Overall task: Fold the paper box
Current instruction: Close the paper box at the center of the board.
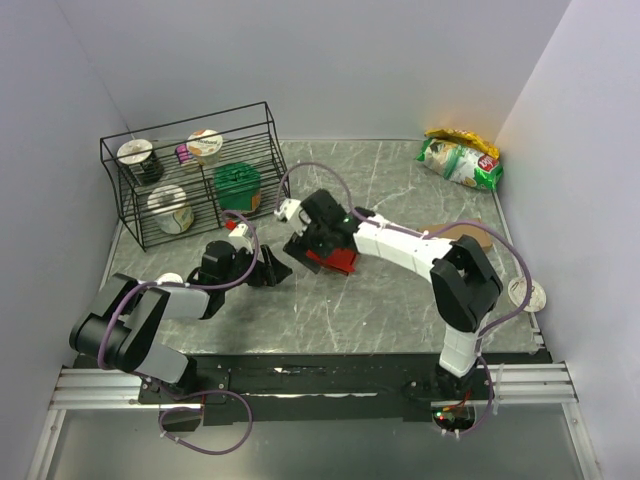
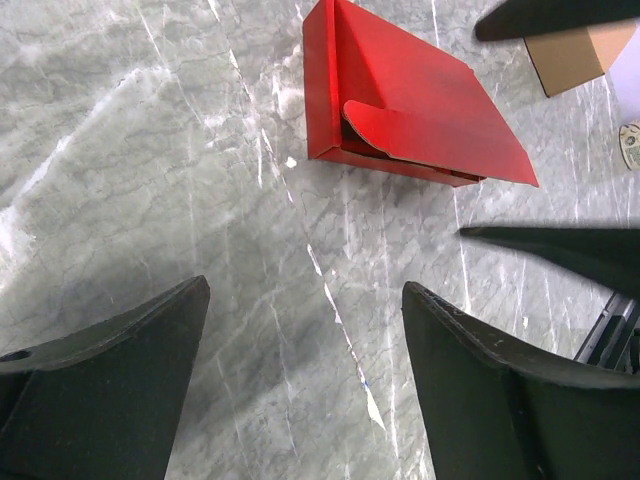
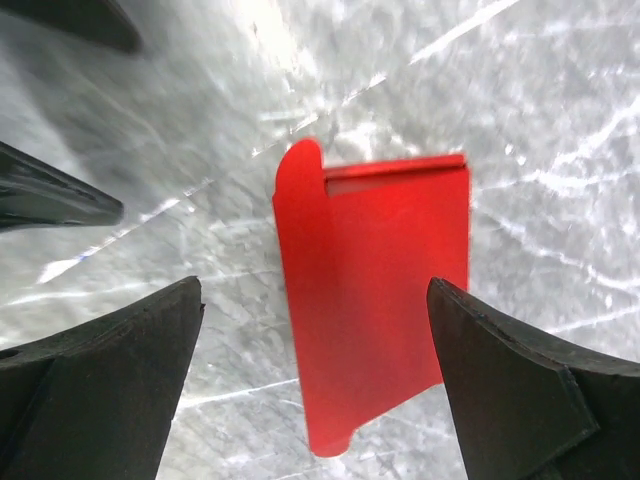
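paper box (image 1: 338, 262): lies flat on the grey counter (image 1: 400, 300), one rounded flap sticking out | left hand (image 2: 305, 290): jaws wide apart, holding nothing, near the box | right hand (image 3: 315, 285): jaws wide apart, holding nothing, above the box

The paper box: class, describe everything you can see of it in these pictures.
The paper box is bright red, matt thin card with sharp creases. It is folded into a flat, shallow rectangle; a rounded tuck flap lies loose along one edge, not tucked in. It lies on the grey marbled table, near its middle; nothing else seems to touch it.
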Robot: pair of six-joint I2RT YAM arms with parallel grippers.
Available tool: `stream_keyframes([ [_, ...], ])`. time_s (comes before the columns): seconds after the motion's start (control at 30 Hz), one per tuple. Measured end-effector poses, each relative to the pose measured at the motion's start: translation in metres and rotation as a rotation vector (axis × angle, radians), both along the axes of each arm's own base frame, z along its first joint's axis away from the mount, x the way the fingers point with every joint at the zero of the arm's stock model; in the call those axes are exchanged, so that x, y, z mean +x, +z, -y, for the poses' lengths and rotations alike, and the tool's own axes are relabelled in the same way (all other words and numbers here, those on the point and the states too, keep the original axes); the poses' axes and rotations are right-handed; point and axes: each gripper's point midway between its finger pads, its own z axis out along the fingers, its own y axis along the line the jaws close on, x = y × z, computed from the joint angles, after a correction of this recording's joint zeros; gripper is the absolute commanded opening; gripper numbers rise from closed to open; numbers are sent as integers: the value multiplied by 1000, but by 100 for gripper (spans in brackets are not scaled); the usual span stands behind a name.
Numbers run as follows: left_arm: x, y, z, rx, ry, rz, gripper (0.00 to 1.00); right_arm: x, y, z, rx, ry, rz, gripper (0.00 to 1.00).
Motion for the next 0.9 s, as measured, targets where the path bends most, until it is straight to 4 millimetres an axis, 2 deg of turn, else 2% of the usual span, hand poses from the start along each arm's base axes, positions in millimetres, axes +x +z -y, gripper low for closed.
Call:
stream_keyframes([
  [0.13, 0, 0, 0, 1, 0, -1, 85, 6, 17, -3, 80, 24, -54, 100],
  [0.3, -1, 0, 0, 0, -2, -1, 83, 9, 14, 12, 105, 9, -116, 100],
  [0.43, -1, 0, 1, -3, -7, -2, 83, 22, 15, 27, 122, -17, -123, 100],
  [0.57, -1, 0, 1, -4, -9, -2, 84, 30, 7, 36, 122, -26, -138, 100],
  [0.9, -2, 0, 2, -7, -15, -3, 83, 26, -16, 33, 104, 3, -189, 100],
])
